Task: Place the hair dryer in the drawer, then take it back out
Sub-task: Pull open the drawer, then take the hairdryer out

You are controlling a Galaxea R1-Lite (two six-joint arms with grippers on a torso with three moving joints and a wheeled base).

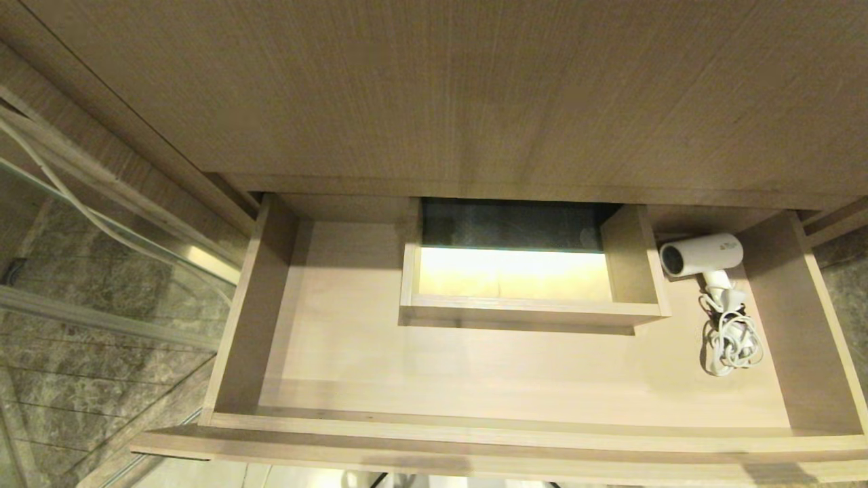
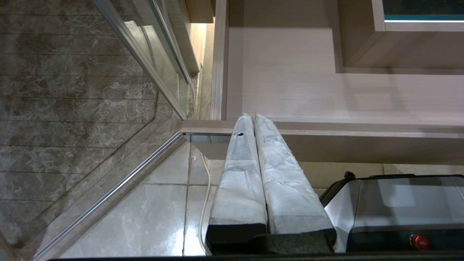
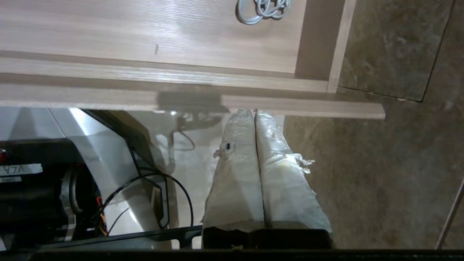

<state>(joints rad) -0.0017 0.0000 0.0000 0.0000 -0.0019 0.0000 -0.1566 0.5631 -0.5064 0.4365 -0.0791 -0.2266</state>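
Note:
The drawer (image 1: 339,366) stands pulled out, tan wood with a rectangular cutout in its floor. The white hair dryer (image 1: 702,255) lies at the drawer's far right corner, its dark grille facing left, with its coiled white cord (image 1: 731,337) in front of it. Part of that cord (image 3: 264,10) shows in the right wrist view. My right gripper (image 3: 254,111) is shut and empty, below and in front of the drawer's front edge (image 3: 297,105) near its right end. My left gripper (image 2: 252,116) is shut and empty, by the drawer's front left corner (image 2: 203,127). Neither gripper shows in the head view.
A raised wooden frame (image 1: 529,312) surrounds the cutout in the drawer's middle. The vanity front (image 1: 434,88) rises above the drawer. A glass panel with a metal rail (image 1: 122,224) stands to the left. My base (image 2: 398,210) sits on the tiled floor in front of the drawer.

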